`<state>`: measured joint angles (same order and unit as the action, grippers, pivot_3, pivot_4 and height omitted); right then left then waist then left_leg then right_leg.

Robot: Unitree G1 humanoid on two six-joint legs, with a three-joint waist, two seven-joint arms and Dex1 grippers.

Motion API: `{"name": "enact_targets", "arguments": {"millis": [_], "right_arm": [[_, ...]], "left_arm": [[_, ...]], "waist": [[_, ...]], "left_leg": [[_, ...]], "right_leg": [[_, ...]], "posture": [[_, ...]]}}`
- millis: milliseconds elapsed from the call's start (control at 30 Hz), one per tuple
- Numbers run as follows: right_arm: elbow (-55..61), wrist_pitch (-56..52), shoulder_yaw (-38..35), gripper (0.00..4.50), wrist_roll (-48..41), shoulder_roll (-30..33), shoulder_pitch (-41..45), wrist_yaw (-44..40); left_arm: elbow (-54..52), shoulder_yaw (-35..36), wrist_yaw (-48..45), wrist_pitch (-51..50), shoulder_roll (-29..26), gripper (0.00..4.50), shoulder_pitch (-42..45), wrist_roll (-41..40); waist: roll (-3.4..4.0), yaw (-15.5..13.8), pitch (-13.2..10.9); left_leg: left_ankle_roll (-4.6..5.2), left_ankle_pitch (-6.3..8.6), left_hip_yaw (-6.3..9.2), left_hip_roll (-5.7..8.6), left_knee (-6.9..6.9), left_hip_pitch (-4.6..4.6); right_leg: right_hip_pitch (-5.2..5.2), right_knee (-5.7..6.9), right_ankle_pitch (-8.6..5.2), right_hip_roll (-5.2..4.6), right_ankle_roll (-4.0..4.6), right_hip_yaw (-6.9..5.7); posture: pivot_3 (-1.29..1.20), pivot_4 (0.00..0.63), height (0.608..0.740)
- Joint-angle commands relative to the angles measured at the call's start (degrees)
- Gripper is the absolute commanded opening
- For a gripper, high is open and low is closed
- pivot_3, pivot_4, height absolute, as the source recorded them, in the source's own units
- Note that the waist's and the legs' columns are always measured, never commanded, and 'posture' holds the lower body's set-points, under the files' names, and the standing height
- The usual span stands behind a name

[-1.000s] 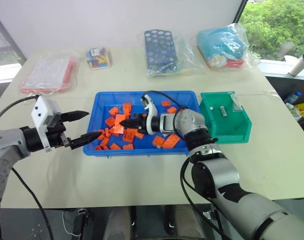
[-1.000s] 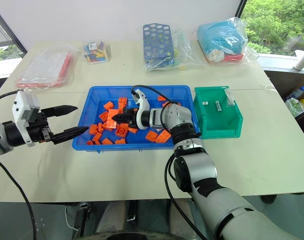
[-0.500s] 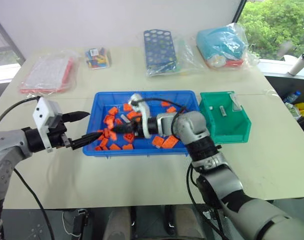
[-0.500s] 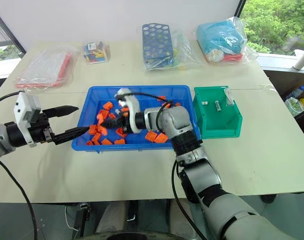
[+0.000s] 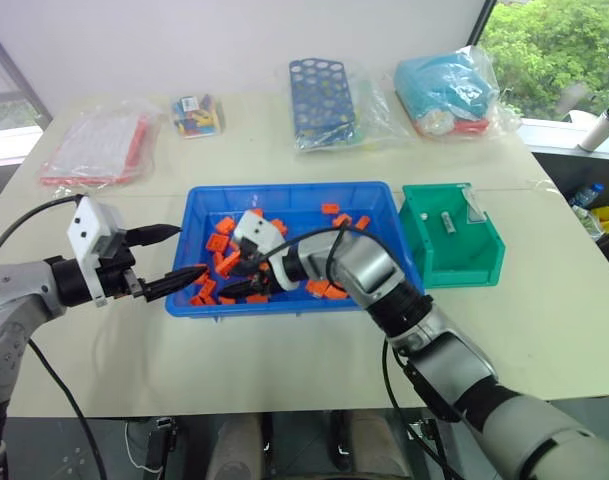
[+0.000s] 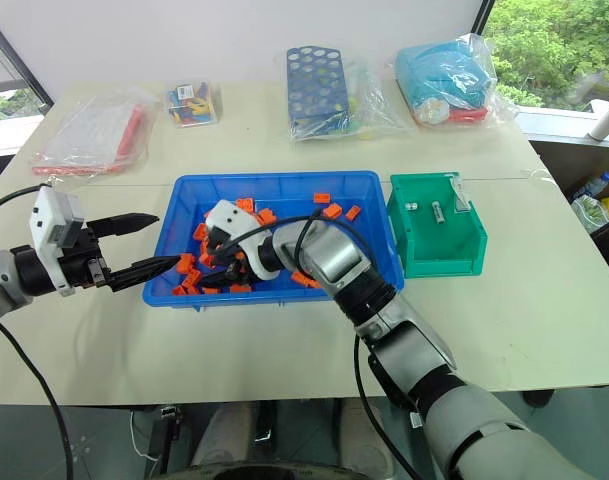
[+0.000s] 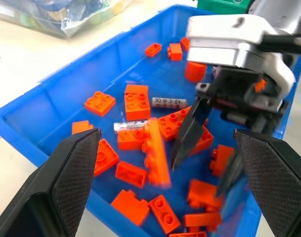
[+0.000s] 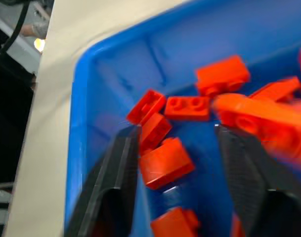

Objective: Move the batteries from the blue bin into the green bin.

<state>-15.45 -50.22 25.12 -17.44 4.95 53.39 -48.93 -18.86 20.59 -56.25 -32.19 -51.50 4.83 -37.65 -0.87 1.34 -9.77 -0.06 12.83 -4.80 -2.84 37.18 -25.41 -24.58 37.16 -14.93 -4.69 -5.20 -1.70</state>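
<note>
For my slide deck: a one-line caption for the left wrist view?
Right claw, open, reaches among orange blocks in the blue bin beside two batteries.

Silver arms, black cables, black-fingered right pincer (image 5: 242, 281).

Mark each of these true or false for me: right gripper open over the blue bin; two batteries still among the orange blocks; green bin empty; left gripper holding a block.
1. The right gripper is open over the blue bin. True.
2. Two batteries lie among the orange blocks. True.
3. The green bin is empty. False: small silvery pieces lie inside.
4. The left gripper holds a block. False: it is open and empty beside the bin's left wall.
</note>
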Motion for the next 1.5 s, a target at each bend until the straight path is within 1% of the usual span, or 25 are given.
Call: {"name": "enact_targets", "arguments": {"millis": [33,100,200,400,667,833,933,1033,1100,1133,1200,1233,1267,1500], "right_arm": [[3.0,-2.8,-6.3,2.35,-2.5,0.9,4.8,0.2],[2.4,-3.1,-7.0,2.35,-1.8,1.6,5.9,0.9],[-0.1,-0.7,-5.6,2.35,1.6,2.6,7.1,2.1],[-6.4,2.2,-4.3,2.35,4.4,0.9,7.8,2.3],[-15.9,3.6,-7.1,2.35,5.4,-1.2,9.6,2.4],[-20.2,5.7,-7.3,2.35,6.8,-1.0,10.6,1.6],[-21.1,5.6,-7.7,2.35,6.8,-0.9,10.8,0.8],[-18.7,4.6,-7.1,2.35,6.6,-1.0,9.5,-0.7],[-16.9,3.6,-6.8,1.82,6.2,-1.6,8.7,-1.2],[-16.0,2.9,-6.8,1.48,6.0,-2.0,8.3,-1.3],[-14.3,1.4,-6.9,0.59,5.6,-2.9,7.4,-1.2],[-13.4,0.7,-7.0,0.59,5.4,-3.3,7.0,-1.1],[-12.5,0.1,-6.9,0.27,5.2,-3.8,6.4,-1.1],[-8.1,-2.5,-6.1,0.27,5.3,-4.7,4.0,-0.2]], "left_arm": [[-0.9,0.6,-0.3,0.6,-0.6,4.50,0.6,0.0],[-0.4,0.4,-0.5,0.8,-0.8,4.50,1.1,0.1],[0.7,-0.2,-0.8,1.1,-0.9,4.50,2.4,0.6],[2.4,-1.8,-1.3,1.7,-0.6,4.50,5.2,1.7],[2.5,-2.2,-1.4,1.9,-0.2,4.50,5.7,2.3],[1.6,-2.1,-0.8,1.9,0.2,4.50,5.0,2.1],[1.2,-2.0,-0.7,2.0,0.4,4.50,4.5,2.1],[1.1,-1.9,-0.7,2.3,0.4,4.50,3.9,2.3],[1.2,-1.9,-0.7,2.6,0.4,4.50,3.7,2.4],[1.2,-1.9,-0.7,2.7,0.3,4.50,3.7,2.4],[1.3,-2.0,-0.6,2.8,0.3,4.50,3.7,2.5],[1.4,-2.0,-0.6,2.9,0.3,4.50,3.7,2.5],[1.5,-2.1,-0.6,3.0,0.3,4.50,3.9,2.6],[2.2,-2.4,-0.5,3.6,0.3,4.50,4.4,3.0]], "waist": [[0.00,-0.1,0.0],[-0.01,-0.1,0.0],[0.00,-0.1,0.0],[-0.01,-0.1,0.0],[0.00,0.1,0.0],[0.00,0.0,0.0],[0.00,0.0,0.0],[0.00,0.0,0.0],[0.00,0.0,0.0],[0.00,0.0,0.0],[0.00,0.0,0.0],[0.00,0.0,0.0],[0.00,0.0,0.0],[0.00,-0.1,0.0]], "left_leg": [[-0.01,0.00,0.01,0.00,0.00,0.00],[-0.01,0.00,0.01,0.00,-0.01,0.01],[-0.01,0.00,0.01,0.00,-0.02,0.02],[0.00,0.00,-0.04,0.03,-0.02,0.00],[0.00,-0.01,-0.06,0.03,-0.02,0.01],[0.00,0.00,-0.07,0.03,-0.02,0.01],[0.00,0.00,-0.06,0.02,-0.02,0.00],[0.00,-0.01,-0.05,0.02,-0.03,0.01],[0.00,0.00,-0.04,0.01,-0.03,0.01],[0.00,0.00,-0.04,0.01,-0.03,0.01],[0.00,0.00,-0.03,0.00,-0.04,0.01],[0.00,0.00,-0.03,0.00,-0.03,0.01],[0.00,0.00,-0.03,0.00,-0.03,0.01],[-0.01,0.00,-0.03,0.00,-0.03,0.01]], "right_leg": [[0.00,0.00,0.00,0.00,0.00,0.00],[0.00,0.00,-0.01,0.01,0.02,0.00],[0.00,-0.02,-0.01,0.00,0.02,0.00],[0.00,-0.01,0.00,0.01,0.02,0.00],[-0.01,-0.01,0.00,0.04,0.00,0.00],[0.00,-0.02,0.00,0.03,0.01,0.00],[0.00,-0.01,0.00,0.03,0.01,0.00],[-0.01,-0.01,0.00,0.03,0.01,0.00],[-0.01,-0.01,0.00,0.03,0.01,0.00],[-0.01,-0.01,0.00,0.03,0.01,0.00],[-0.01,-0.01,0.00,0.03,0.01,0.00],[-0.01,-0.01,0.00,0.03,0.01,0.00],[-0.01,-0.01,0.00,0.03,0.01,0.00],[-0.01,-0.01,0.00,0.01,0.01,0.00]], "posture": [[0.00,0.150,0.737],[0.00,0.150,0.737],[0.00,0.150,0.737],[0.00,0.150,0.737],[0.00,0.150,0.737],[0.00,0.150,0.737],[0.00,0.150,0.737],[0.00,0.150,0.737],[0.00,0.150,0.737],[0.00,0.150,0.737],[0.00,0.150,0.737],[0.00,0.150,0.737],[0.00,0.150,0.737],[0.00,0.150,0.737]]}}
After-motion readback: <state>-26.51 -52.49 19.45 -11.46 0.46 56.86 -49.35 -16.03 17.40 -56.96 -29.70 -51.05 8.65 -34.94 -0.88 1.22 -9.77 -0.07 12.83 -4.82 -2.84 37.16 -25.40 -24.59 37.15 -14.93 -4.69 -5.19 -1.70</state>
